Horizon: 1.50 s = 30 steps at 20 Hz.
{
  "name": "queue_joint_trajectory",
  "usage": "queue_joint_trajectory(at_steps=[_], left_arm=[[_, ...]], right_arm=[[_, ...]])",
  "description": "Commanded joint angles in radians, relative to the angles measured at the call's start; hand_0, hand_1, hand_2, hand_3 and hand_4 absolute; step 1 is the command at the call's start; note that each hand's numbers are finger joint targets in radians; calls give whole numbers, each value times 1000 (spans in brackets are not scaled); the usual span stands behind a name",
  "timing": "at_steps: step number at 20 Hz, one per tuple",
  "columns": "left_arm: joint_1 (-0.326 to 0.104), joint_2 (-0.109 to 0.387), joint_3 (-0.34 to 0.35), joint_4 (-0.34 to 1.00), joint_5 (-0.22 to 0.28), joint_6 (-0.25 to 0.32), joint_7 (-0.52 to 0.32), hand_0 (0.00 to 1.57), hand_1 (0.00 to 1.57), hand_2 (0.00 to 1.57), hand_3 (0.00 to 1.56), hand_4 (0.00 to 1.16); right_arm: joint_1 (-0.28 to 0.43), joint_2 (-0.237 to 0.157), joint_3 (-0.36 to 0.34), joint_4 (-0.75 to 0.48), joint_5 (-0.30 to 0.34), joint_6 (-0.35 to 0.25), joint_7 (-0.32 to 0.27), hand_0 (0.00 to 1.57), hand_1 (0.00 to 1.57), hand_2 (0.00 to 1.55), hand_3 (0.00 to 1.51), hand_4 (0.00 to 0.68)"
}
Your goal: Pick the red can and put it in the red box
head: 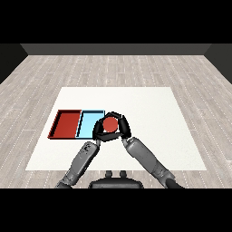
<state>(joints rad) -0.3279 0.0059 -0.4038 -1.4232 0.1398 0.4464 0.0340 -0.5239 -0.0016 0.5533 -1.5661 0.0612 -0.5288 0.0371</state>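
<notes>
You have one red can (109, 124) in view, seen from above as a round red top, and it sits between your two hands just beside the right edge of the light blue tray (89, 123). Whether the can stands on the bench (149, 108) or is lifted off it you cannot tell from this angle.

Your right hand (124, 126) comes in from the lower right on its grey forearm, and its black fingers (118, 117) curl around the top and right side of the can, clamped on it. Your left hand (98, 132) rises from the lower left and lies against the can's left side; its fingers (97, 127) look bent toward the can too, but where they end is lost among the other hand's dark shapes, so you cannot tell their state.

You have two trays, lying side by side and touching on the left half of the white bench. The red tray (66, 124) is the outer one, on the left; the light blue tray lies between it and the can. Both trays show bare floors. The can is outside the red tray, with the whole width of the blue tray separating them.

You have one bench, white, standing on a pale wood-plank floor (41, 72).
</notes>
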Motion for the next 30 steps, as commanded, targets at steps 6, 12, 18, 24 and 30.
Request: queue_joint_trajectory(at_steps=[6, 12, 18, 24, 30], left_arm=[[-45, -6, -8, -24, 28, 64, -56, 1571, 1571, 1538, 1450, 962], [-2, -6, 11, -38, 28, 38, -97, 1571, 1571, 1551, 1486, 1036], [6, -6, -30, -63, -6, 69, -87, 1571, 1571, 1571, 1495, 1118], [66, -5, 10, -73, -72, 28, -102, 1571, 1571, 1571, 1500, 1135], [43, 15, 81, -26, -80, -2, -100, 1571, 1571, 1571, 1497, 1123]], right_arm=[[29, 1, -11, 8, 29, -3, 16, 1420, 1420, 1410, 1372, 512], [2, 2, -25, 1, 46, 10, 82, 0, 0, 0, 0, 0], [-21, 1, -38, 51, 66, 44, 61, 0, 0, 0, 0, 0], [103, -1, -108, -139, 105, 88, 89, 0, 0, 0, 0, 0], [226, -101, -222, -280, -19, 203, 27, 0, 0, 0, 0, 0]])
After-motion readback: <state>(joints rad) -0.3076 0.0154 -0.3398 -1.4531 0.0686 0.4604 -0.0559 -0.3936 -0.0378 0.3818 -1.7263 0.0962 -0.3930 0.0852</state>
